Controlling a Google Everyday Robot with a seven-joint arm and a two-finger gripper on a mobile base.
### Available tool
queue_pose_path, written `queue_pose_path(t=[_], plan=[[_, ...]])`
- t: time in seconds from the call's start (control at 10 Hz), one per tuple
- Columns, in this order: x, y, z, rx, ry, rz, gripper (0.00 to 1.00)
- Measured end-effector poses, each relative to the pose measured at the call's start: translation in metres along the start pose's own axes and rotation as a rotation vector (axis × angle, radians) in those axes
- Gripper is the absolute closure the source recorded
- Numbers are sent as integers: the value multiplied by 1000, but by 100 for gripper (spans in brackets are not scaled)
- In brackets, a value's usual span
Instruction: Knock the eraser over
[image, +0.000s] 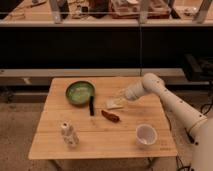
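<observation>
The eraser (92, 105) is a slim dark block lying flat on the wooden table (55, 145), just right of the green bowl (80, 93). My gripper (120, 95) is at the end of the white arm, low over the table above a pale flat square slab (114, 104). It sits about a bowl's width to the right of the eraser and does not touch it. A reddish-brown sausage-shaped piece (110, 116) lies in front of the slab.
A white cup (146, 134) stands at the front right. A small pale bottle-like object (69, 134) stands at the front left. Behind the table runs a dark shelf unit with cluttered trays on top.
</observation>
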Motion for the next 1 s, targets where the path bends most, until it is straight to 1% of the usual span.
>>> queue_pose_path(t=[0.1,0.2,0.3,0.4,0.5,0.6,0.7,0.8,0.9,1.0], plan=[[-16,-14,3,26,-4,-22,86],[-26,-19,7,35,-4,-45,95],[-37,-20,13,32,-6,-69,99],[-53,-13,27,6,-4,-110,100],[-64,-3,36,-24,1,-140,100],[-75,13,47,-65,10,-172,100],[-91,38,61,-127,16,-213,100],[-128,77,81,-221,-5,-286,100],[-158,99,88,-272,-37,-341,100],[-194,122,89,-319,-91,-403,99]])
